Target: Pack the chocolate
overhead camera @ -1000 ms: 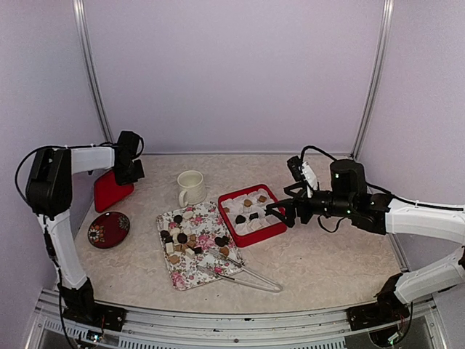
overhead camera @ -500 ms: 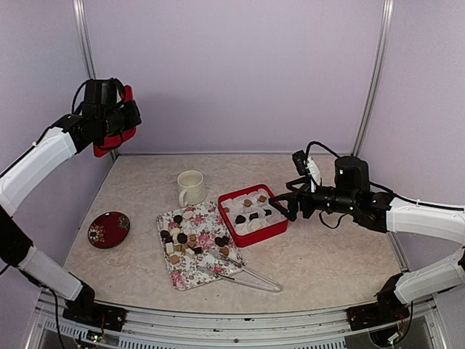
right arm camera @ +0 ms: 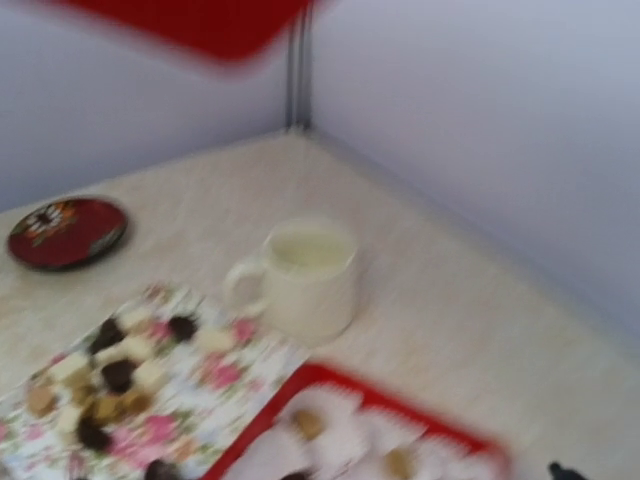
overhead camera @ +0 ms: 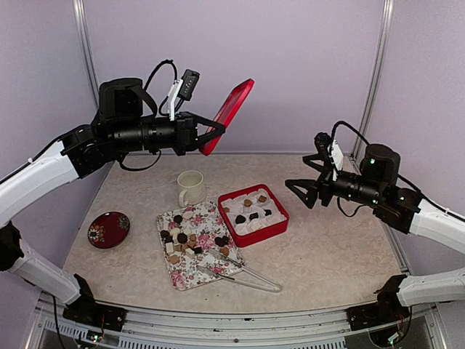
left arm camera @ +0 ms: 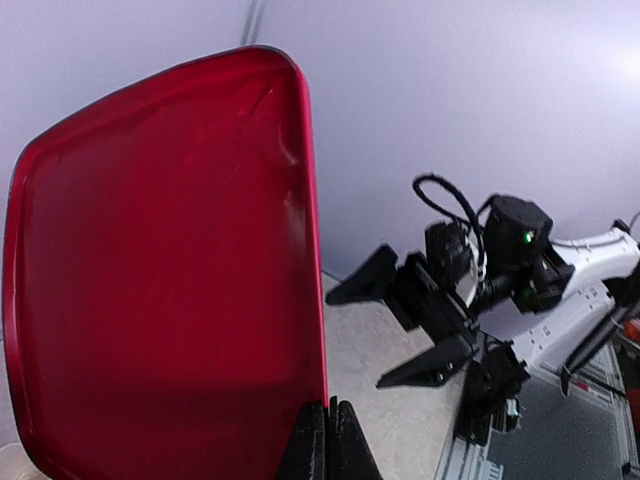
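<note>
Several chocolates [overhead camera: 183, 238] in dark brown, tan and cream lie on a floral tray [overhead camera: 207, 273]. A few more sit in white liners in the red box [overhead camera: 278, 218], which is also blurred in the right wrist view [right arm camera: 330, 378]. My left gripper [overhead camera: 208, 137] is shut on the edge of the red lid [overhead camera: 228, 114] and holds it tilted high above the mug [overhead camera: 190, 187]. In the left wrist view the lid [left arm camera: 160, 280] fills the left side, pinched between the fingertips [left arm camera: 345, 450]. My right gripper [overhead camera: 298, 194] is open and empty, hovering right of the box.
Metal tongs [overhead camera: 243, 275] lie across the tray's near right corner. A small round red plate [overhead camera: 109, 229] sits at the left, also in the right wrist view [right arm camera: 65, 232]. The mug [right arm camera: 305, 275] stands behind the tray. Walls close in on three sides.
My left arm has lifted the red lid from the left wall and swung it right, to above the mug. My right gripper has drawn back from the box and risen.
</note>
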Action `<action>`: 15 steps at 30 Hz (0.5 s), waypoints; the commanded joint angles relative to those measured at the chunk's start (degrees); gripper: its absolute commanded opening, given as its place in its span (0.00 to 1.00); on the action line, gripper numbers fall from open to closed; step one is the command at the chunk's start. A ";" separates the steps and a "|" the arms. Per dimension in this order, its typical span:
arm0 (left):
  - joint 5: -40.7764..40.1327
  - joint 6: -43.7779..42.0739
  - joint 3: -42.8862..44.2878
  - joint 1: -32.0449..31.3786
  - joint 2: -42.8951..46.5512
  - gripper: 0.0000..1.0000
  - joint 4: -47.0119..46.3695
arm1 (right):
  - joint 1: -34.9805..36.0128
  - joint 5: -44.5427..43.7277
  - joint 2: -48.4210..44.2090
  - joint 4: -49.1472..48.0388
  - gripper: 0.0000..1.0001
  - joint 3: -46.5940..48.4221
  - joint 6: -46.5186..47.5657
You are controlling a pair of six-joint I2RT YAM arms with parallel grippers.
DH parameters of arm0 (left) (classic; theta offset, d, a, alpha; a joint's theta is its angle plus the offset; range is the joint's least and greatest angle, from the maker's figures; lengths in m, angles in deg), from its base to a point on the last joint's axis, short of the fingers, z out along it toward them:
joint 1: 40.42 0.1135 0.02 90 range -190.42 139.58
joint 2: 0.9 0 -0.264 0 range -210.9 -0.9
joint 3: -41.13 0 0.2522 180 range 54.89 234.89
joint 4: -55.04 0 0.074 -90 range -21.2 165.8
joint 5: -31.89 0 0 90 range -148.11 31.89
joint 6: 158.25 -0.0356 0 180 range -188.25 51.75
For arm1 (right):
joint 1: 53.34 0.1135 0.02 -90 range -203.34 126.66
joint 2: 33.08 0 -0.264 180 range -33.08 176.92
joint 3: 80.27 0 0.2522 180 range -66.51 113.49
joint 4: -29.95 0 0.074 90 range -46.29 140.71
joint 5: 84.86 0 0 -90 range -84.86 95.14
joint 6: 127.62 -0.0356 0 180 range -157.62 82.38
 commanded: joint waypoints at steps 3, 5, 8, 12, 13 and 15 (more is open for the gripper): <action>17.05 -10.12 -6.58 -1.01 4.36 0.00 2.82 | -0.22 1.16 -8.41 15.53 0.94 7.21 18.37; 21.64 -11.76 -8.16 -1.43 5.57 0.00 4.18 | 0.12 3.45 -10.11 20.29 0.91 9.12 21.51; 27.57 -12.49 -9.74 -2.40 6.69 0.00 5.90 | 0.36 6.28 -12.18 25.37 0.89 11.03 24.36; 30.73 -13.84 -10.60 -5.83 6.66 0.00 9.67 | 0.74 10.81 -14.15 28.98 0.87 11.50 28.57; 31.30 -14.20 -10.43 -6.57 5.97 0.00 10.73 | 0.98 11.41 -14.13 29.68 0.87 11.92 29.31; 32.79 -15.01 -10.18 -7.96 5.00 0.00 12.65 | 1.63 12.93 -13.42 32.03 0.86 13.30 30.90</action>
